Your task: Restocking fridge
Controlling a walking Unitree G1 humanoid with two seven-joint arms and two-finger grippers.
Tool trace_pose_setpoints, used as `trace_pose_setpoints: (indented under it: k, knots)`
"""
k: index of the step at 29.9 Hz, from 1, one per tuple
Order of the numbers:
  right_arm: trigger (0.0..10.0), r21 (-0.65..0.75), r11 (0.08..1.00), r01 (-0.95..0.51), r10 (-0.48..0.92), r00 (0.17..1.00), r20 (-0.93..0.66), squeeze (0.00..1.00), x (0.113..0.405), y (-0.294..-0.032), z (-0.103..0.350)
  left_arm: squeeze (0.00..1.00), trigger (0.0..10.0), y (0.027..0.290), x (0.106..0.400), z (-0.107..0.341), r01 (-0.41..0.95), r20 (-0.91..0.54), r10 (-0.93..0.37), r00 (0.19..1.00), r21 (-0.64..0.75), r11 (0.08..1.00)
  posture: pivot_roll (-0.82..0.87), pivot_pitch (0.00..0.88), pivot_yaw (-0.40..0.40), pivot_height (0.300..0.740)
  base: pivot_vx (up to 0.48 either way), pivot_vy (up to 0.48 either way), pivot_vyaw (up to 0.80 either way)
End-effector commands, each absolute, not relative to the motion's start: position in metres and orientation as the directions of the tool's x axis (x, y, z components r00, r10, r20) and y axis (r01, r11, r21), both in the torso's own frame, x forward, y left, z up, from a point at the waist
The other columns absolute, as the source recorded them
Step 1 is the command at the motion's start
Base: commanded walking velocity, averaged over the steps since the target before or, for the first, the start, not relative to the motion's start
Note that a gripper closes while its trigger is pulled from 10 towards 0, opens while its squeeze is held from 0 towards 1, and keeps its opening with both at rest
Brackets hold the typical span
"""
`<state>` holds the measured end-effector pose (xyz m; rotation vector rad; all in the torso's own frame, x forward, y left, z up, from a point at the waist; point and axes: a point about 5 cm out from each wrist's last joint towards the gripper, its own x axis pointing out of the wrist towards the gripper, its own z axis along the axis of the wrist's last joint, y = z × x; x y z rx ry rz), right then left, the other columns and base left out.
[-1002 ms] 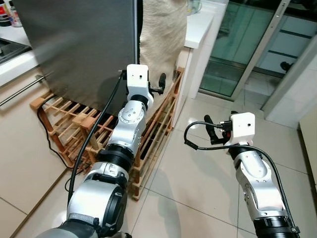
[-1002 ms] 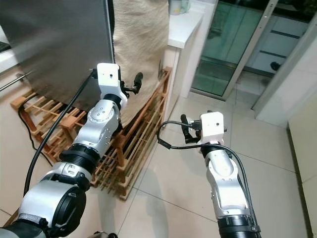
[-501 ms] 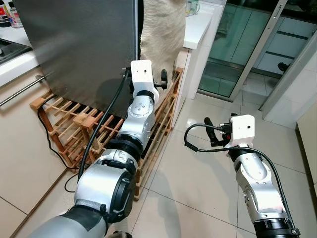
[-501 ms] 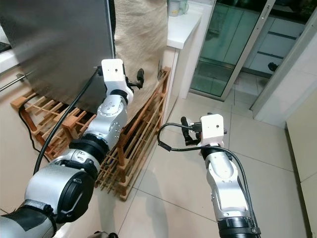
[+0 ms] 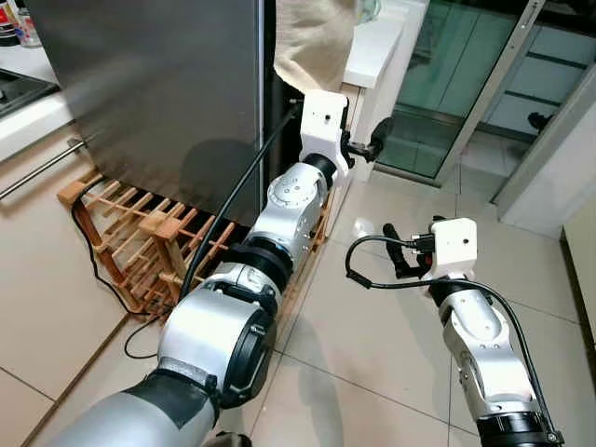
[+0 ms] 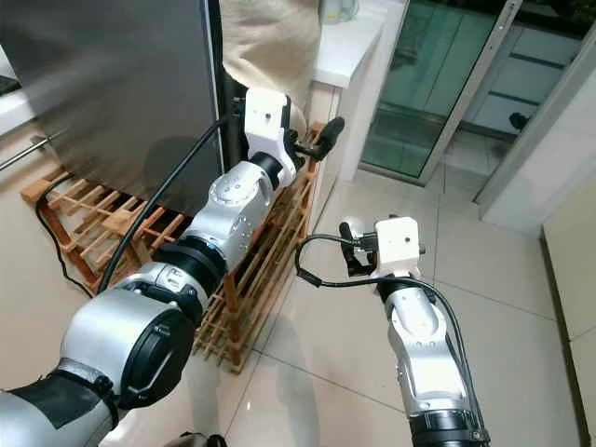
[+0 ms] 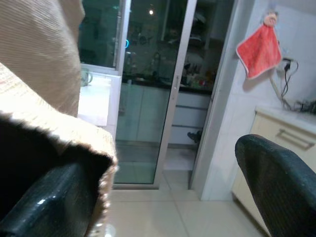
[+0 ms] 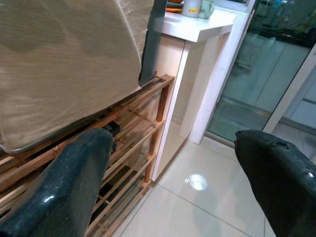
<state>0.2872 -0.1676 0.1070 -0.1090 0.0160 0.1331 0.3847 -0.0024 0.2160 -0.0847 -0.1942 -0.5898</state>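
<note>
The steel fridge (image 5: 149,93) stands at the left above a wooden rack (image 5: 140,233). The left hand (image 5: 368,144) reaches past its edge, fingers spread, by the beige cloth (image 5: 312,37). The right hand (image 5: 396,251) hovers released over the floor tiles (image 5: 372,345).

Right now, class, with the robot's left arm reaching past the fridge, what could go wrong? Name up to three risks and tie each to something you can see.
1. The left gripper is open beside the beige cloth; a finger seems to lie under its edge and may snag it.
2. The left arm's cable runs close to the wooden rack and might catch.
3. The arm passes close to the fridge edge and could scrape it.
</note>
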Motion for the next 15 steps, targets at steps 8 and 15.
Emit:
trace_pose_setpoints:
  k: [8,15]
  knots:
    - [10.0,-0.100,0.987,-0.126,0.125,0.992,-0.013,0.00,0.283,-0.169,0.110,0.00,10.0,-0.006,0.357,0.136,0.613,-0.044,-0.612,0.790,0.022,0.790,-0.16,0.000,-0.048,0.740,0.000,0.000,0.00]
    - [10.0,-0.096,0.986,-0.133,0.133,0.991,-0.008,0.00,0.285,-0.168,0.111,0.00,10.0,0.090,0.343,0.101,0.419,0.014,-0.418,0.908,-0.024,0.908,-0.12,0.000,-0.052,0.740,0.000,0.000,0.00]
